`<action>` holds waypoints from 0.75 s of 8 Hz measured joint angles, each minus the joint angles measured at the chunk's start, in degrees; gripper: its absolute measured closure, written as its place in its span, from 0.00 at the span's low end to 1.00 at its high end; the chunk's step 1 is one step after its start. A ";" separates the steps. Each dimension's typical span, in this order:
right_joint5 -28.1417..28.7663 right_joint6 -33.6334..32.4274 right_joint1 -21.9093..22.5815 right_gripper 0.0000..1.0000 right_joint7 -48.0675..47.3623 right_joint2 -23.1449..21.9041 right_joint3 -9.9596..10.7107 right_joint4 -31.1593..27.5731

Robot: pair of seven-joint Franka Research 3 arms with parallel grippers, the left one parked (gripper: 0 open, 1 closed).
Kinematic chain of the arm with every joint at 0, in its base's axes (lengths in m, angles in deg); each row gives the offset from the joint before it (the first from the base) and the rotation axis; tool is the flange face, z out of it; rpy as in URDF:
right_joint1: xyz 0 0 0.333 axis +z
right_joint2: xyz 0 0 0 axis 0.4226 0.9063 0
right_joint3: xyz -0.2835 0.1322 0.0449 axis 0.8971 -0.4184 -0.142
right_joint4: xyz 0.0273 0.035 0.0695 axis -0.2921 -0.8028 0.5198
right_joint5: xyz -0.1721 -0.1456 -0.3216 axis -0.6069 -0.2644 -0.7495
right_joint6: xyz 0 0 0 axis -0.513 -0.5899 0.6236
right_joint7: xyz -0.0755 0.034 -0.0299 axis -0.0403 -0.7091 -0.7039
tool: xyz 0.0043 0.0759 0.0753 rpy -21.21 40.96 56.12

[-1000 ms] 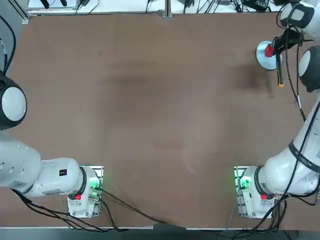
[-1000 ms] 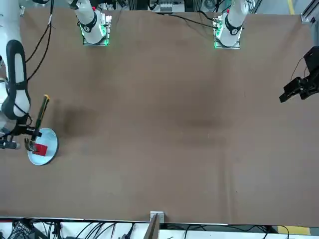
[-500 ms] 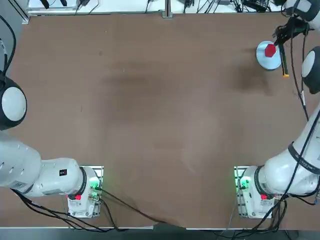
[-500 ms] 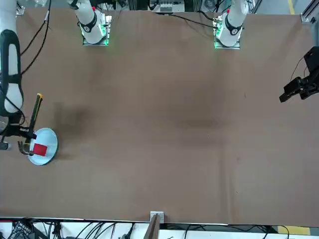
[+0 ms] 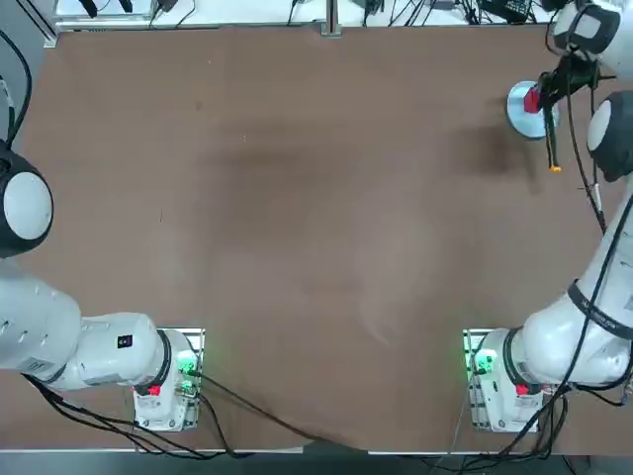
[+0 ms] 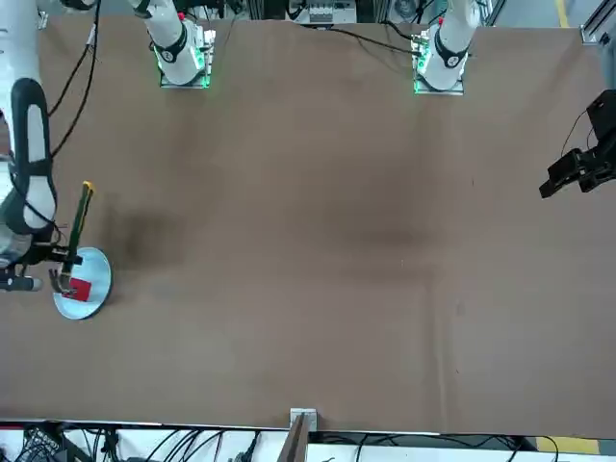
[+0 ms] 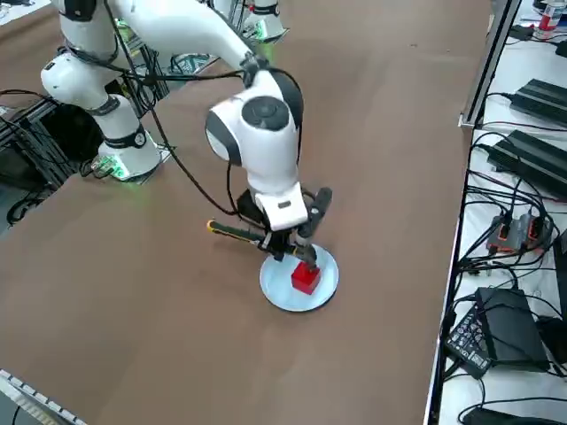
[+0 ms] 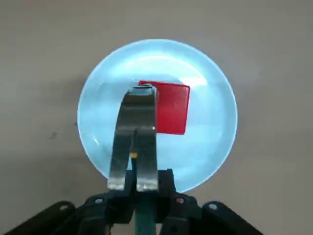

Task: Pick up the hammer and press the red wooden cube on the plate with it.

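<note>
The pale bluish plate lies near the table's far right corner. The red wooden cube rests on it. My right gripper hangs at the plate's edge, shut on the hammer. The dark green handle points back toward the robot, its orange end off the plate. The head lies over one edge of the cube; contact cannot be told.
The table's far edge and right edge run close to the plate. Beyond the right edge lie cables and black devices. The right arm's elbow looms beside the plate. The parked left gripper is far off at the other side.
Half a second ago the gripper held the hammer off to the plate's right side, leaving the cube uncovered. It has swung back, and the head is over the cube again.
</note>
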 joint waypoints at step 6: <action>0.76 -8.05 14.74 0.79 -9.65 -11.26 -1.58 -0.31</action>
